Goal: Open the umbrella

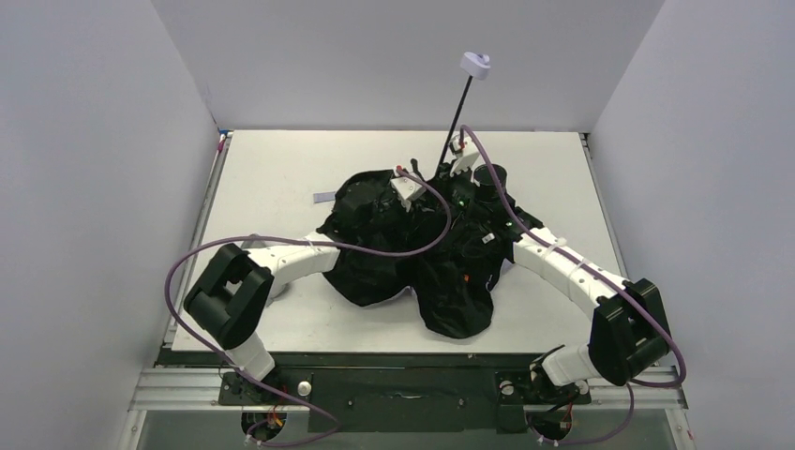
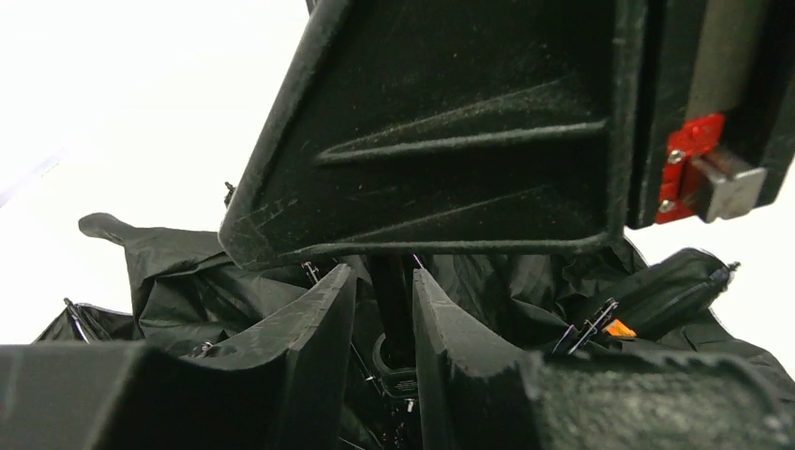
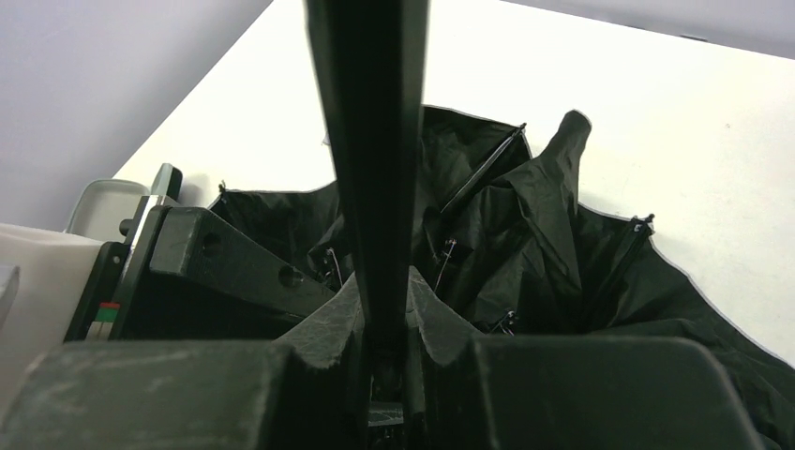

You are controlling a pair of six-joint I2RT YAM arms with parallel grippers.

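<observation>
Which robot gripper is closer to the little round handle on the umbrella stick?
Right. The right gripper clamps the shaft below the handle. The left gripper sits lower on the shaft, down by the black canopy.

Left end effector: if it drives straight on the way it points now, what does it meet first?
The shaft, standing in the gap between the fingertips of the left end effector. Past it lie black canopy folds, with the right end effector close above; depth is unclear.
</observation>
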